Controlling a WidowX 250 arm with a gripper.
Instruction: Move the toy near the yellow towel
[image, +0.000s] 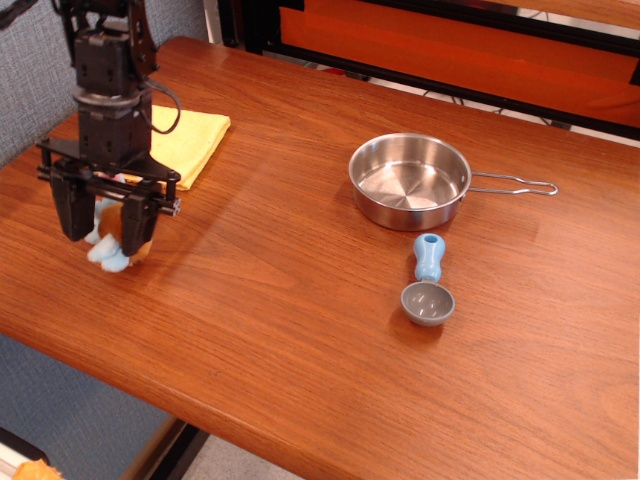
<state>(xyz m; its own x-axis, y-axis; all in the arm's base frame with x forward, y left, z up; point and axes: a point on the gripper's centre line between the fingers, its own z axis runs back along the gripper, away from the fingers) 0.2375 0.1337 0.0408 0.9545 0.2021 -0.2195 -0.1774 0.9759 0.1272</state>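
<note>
The toy (110, 252), a small plush with light blue limbs and an orange-brown belly, lies on the wooden table near its left front edge, just in front of the yellow towel (190, 142). My gripper (103, 222) stands upright over the toy with its two black fingers spread, one on each side of the plush. The jaws are open and do not press the toy. The arm hides part of the towel and the toy's top.
A steel pan (410, 182) with a wire handle sits at the middle right. A grey measuring spoon with a blue handle (428, 288) lies in front of it. The table's front edge runs close below the toy. An orange panel lines the back.
</note>
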